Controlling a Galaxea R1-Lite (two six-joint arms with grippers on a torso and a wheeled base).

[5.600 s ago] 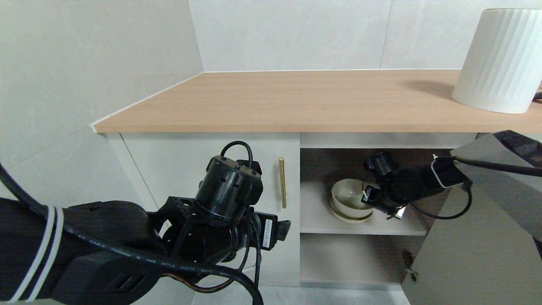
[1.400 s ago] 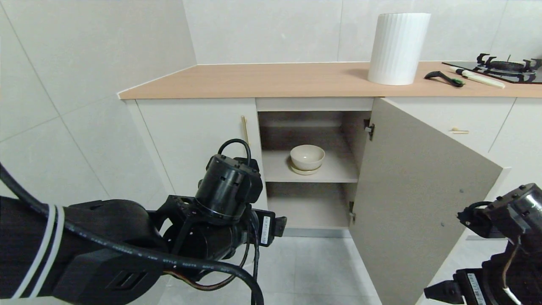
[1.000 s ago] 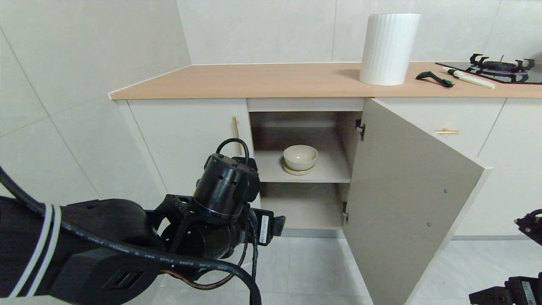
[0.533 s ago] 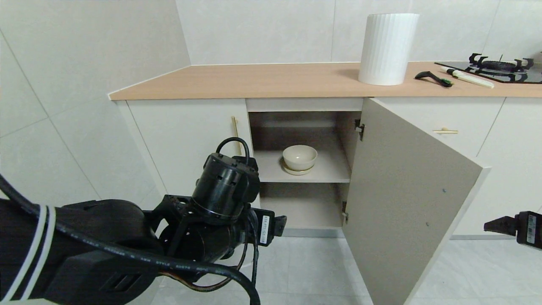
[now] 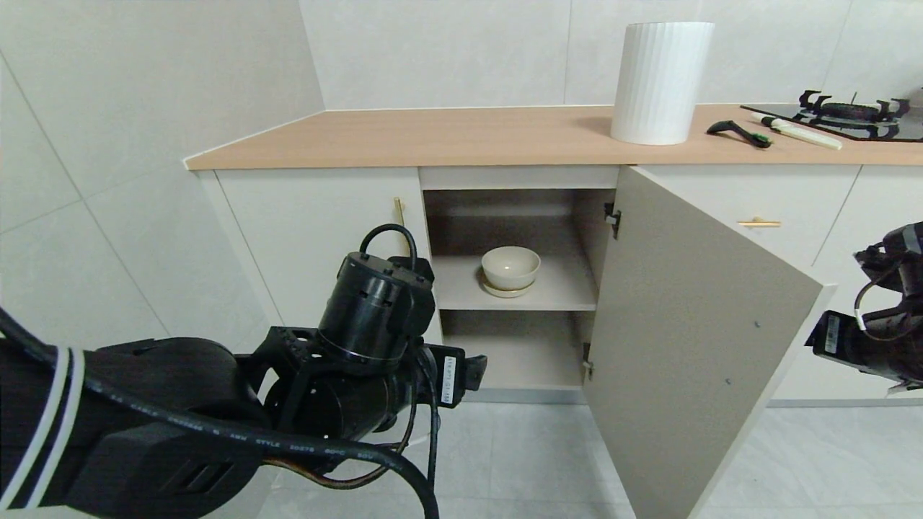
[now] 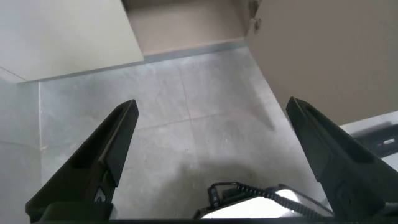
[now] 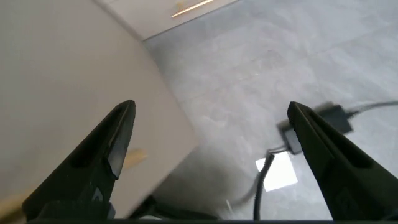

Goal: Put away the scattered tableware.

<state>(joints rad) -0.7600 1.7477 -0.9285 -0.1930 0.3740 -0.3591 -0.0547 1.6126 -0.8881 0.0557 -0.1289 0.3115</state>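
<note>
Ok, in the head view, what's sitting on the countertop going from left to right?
white ribbed container → black-handled tool → gas burner

home kitchen: wood-look countertop across the upper frame, gas hob at far upper right, tiled walls, open cabinet at centre shelving a bowl.

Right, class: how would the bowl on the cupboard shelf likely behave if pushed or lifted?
The bowl looks glazed ceramic, so probably rigid, breakable and slippery. It sits on a plate, so a push would likely slide it rather than tip it.
</note>
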